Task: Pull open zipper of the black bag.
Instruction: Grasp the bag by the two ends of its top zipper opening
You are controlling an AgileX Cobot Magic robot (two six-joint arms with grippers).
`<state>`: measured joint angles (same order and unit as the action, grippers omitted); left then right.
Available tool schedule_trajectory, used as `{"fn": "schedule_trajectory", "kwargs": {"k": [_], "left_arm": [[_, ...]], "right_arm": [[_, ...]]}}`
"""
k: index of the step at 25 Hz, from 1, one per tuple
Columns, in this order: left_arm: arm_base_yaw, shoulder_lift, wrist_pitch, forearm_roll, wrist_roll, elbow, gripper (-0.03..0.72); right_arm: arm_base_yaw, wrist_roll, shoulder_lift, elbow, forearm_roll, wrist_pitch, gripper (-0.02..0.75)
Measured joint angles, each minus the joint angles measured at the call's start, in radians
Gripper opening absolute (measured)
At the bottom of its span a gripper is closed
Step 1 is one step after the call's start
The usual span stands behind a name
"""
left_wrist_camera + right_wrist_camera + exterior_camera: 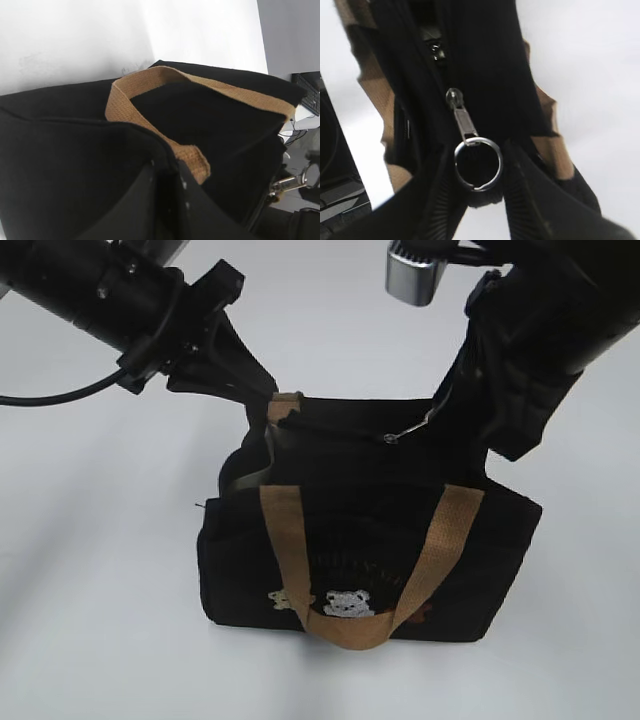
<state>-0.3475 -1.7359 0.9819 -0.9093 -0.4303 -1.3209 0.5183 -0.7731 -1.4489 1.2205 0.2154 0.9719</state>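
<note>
The black bag (470, 540) stands upright on the white table, with tan handles and small embroidered bears on its front. My left gripper (268, 400) is shut on the bag's top edge at its left end, beside the rear tan handle (150, 82); black fabric sits between its jaws (167, 167). My right gripper (440, 410) comes in from the upper right. The zipper's silver pull tab (465, 122) is drawn taut from the slider (454, 97) toward it. The round ring (478, 164) on the tab is held between the two ribbed fingers (522, 200).
The white table (90, 570) surrounds the bag. The front tan handle (420, 570) hangs down over the bag's face. A silver camera housing (415, 275) sits above the right arm, and a black cable (50, 398) trails off to the left.
</note>
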Motion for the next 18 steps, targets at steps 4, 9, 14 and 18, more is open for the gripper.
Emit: {"fn": "schedule_trajectory", "kwargs": {"k": [4, 9, 14, 18], "left_arm": [[0.0, 0.0, 0.0, 0.0, 0.0, 0.0, 0.027], [0.0, 0.0, 0.0, 0.001, 0.001, 0.0, 0.027], [0.0, 0.0, 0.0, 0.005, 0.001, 0.0, 0.027], [0.0, 0.0, 0.0, 0.006, 0.001, 0.0, 0.027]], "right_arm": [[-0.022, 0.09, 0.019, 0.0, -0.07, 0.049, 0.241], [-0.112, 0.189, 0.022, 0.0, -0.106, 0.14, 0.241], [-0.161, 0.234, 0.022, 0.0, -0.115, 0.183, 0.241], [-0.162, 0.286, 0.022, 0.0, -0.131, 0.187, 0.241]]}}
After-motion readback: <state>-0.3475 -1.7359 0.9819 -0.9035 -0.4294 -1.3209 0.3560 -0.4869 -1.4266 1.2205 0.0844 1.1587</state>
